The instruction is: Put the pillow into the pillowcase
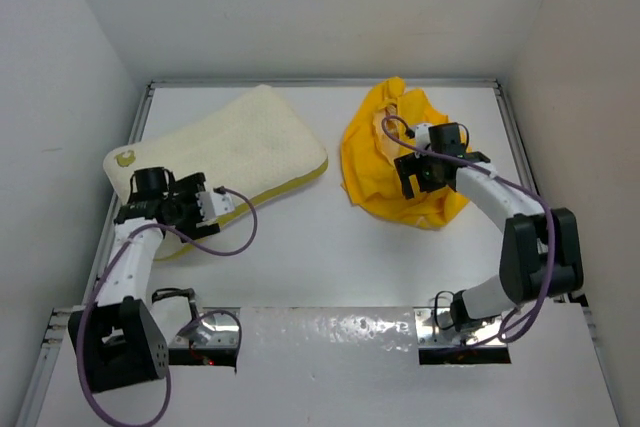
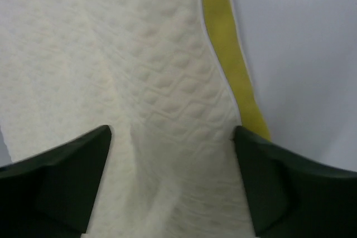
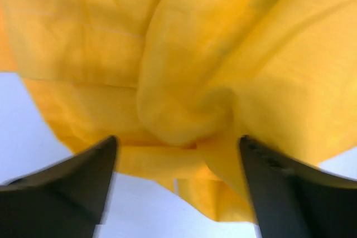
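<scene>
The cream-white pillow (image 1: 240, 142) lies at the back left of the table, its yellow-green edge band (image 2: 228, 54) along the near side. My left gripper (image 1: 218, 203) is at its near left edge. In the left wrist view the textured pillow (image 2: 139, 54) bulges and creases between the two fingers, and the left gripper (image 2: 170, 135) is open. The bright yellow pillowcase (image 1: 368, 172) lies crumpled at the back right. My right gripper (image 1: 412, 175) hovers over it. In the right wrist view the right gripper (image 3: 178, 140) stands open, and a twisted fold of pillowcase (image 3: 184, 43) lies just beyond its fingertips, not gripped.
White walls close in the white table (image 1: 330, 247) on the left, back and right. A metal rail (image 1: 330, 322) runs along the near edge by the arm bases. Purple cables loop off both arms.
</scene>
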You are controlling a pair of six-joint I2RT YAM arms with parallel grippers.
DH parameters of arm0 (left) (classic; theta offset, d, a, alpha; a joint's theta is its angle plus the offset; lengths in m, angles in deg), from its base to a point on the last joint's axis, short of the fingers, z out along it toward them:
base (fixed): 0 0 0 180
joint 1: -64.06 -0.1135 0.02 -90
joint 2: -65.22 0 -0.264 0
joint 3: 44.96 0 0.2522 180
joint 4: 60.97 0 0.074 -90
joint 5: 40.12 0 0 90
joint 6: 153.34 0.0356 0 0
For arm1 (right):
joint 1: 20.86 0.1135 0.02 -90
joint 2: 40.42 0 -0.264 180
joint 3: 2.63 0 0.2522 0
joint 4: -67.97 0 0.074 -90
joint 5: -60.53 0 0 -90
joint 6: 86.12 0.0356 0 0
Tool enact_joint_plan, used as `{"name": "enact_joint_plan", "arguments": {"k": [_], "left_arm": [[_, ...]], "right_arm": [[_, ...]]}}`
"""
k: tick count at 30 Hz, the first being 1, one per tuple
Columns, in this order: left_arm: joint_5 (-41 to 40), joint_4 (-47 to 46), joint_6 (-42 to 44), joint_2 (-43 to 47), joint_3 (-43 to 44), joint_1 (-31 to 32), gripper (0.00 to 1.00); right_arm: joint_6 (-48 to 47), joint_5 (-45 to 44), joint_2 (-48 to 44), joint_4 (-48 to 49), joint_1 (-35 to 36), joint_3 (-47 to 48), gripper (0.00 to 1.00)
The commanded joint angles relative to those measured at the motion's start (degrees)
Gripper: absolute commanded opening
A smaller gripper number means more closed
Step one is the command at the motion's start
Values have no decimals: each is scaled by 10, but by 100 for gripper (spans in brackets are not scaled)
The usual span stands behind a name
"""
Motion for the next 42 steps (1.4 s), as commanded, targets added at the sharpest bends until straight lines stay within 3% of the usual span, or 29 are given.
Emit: {"name": "enact_joint_plan", "arguments": {"k": [1,3,5,6,7,8,9,10,11,12,14,15,17,22,27,28,31,32,33,34,35,37,40,42], "left_arm": [[139,34,11,41,51,2,100],[180,-26,-102,37,74,3,100],[229,-152,-241,15,116,6,100],[228,-205,-416,-29,136,9,100],[221,-258,-477,-64,159,12,100],[209,-251,-508,-104,229,20,100],[198,-231,-524,-195,272,27,100],[178,-195,-534,-243,309,33,100],[134,-180,-545,-284,383,45,100],[115,-165,-556,-356,416,51,100],[54,-162,-558,-410,484,70,100],[37,-156,-553,-458,507,78,100],[-2,-150,-548,-528,569,95,100],[-62,-127,-577,-650,687,105,100],[-109,-182,-529,-690,658,114,100],[-117,-192,-517,-689,637,116,100],[-125,-220,-485,-698,612,120,100],[-124,-220,-472,-711,612,120,96],[-122,-203,-460,-717,617,120,89],[-120,-194,-455,-723,626,121,63],[-121,-187,-451,-730,628,120,44],[-124,-180,-456,-726,620,119,0],[-53,-176,-421,-671,575,116,0],[38,-130,-327,-606,546,116,0]], "right_arm": [[-64,72,-50,-10,-24,23,96],[-41,72,-49,10,-26,60,99],[-8,75,-20,60,-26,91,99],[29,75,-1,70,-26,137,87],[43,75,23,83,-26,167,76],[57,73,80,84,-26,235,64],[84,54,113,84,-26,271,44],[99,35,147,80,-27,312,42],[115,10,214,64,-26,393,43],[135,-33,246,54,-27,431,48],[147,-67,330,19,-26,538,51],[154,-91,353,10,-26,568,58],[162,-109,404,-4,-26,621,60],[185,-110,426,0,-27,602,62],[197,-114,410,20,-26,513,57],[196,-114,411,21,-26,507,53],[200,-122,423,31,-27,504,28],[199,-125,426,33,-27,506,22],[196,-131,430,31,-27,511,9],[194,-135,432,23,-27,516,3],[189,-140,433,17,-27,528,0],[179,-146,422,8,-26,530,0],[151,-116,376,13,-26,506,0],[119,-69,331,15,-18,489,0]]}}
